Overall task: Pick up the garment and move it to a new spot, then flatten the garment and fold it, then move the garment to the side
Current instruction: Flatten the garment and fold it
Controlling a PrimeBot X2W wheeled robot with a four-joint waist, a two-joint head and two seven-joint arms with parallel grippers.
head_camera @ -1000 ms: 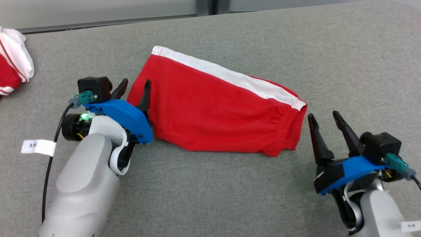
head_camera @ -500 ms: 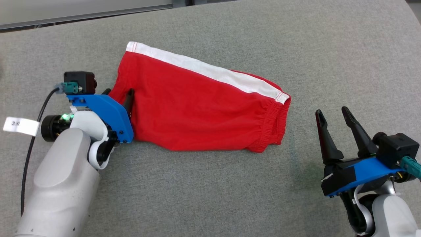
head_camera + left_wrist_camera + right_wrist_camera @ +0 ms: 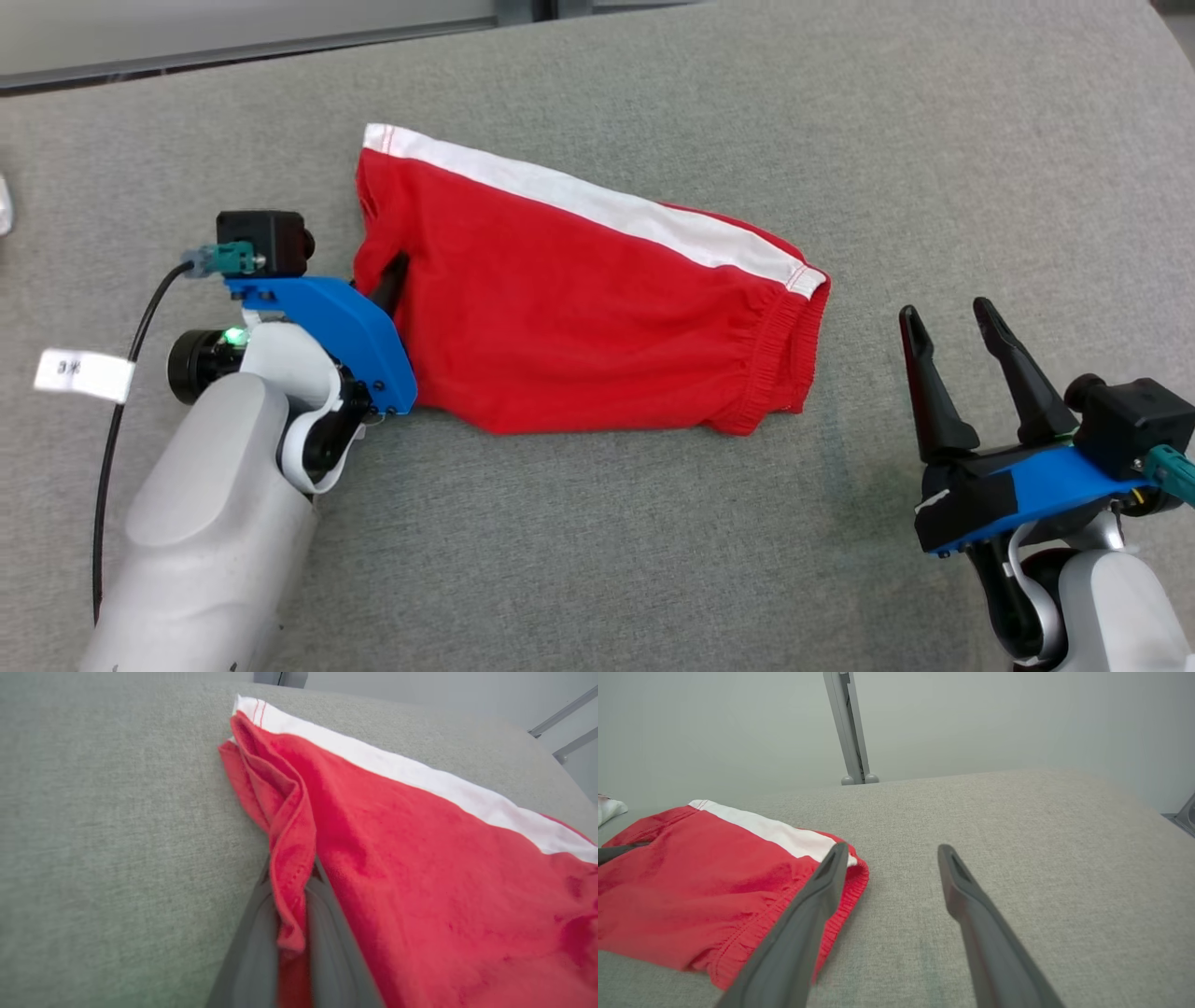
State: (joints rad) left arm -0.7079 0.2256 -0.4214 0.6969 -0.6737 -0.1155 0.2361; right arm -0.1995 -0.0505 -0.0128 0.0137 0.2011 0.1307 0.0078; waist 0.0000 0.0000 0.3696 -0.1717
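Two tools (image 3: 385,278) (image 3: 945,314), one red garment (image 3: 579,308) (white-striped)

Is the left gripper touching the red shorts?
Touching. Left wrist view shows the left gripper closed on a bunched fold of the red shorts.

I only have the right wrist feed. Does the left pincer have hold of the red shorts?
Observer: Yes. The left wrist view shows the left pincer shut on a bunched fold at the edge of the red shorts.
Operator: Which end is that?
Observer: In the head view it's the leg-opening end, opposite the elastic waistband.
Operator: My left finger overlaps the cloth. Is the right pincer touching it?
Observer: No. The head view shows the right pincer open, with a strip of bare grey surface between it and the waistband.
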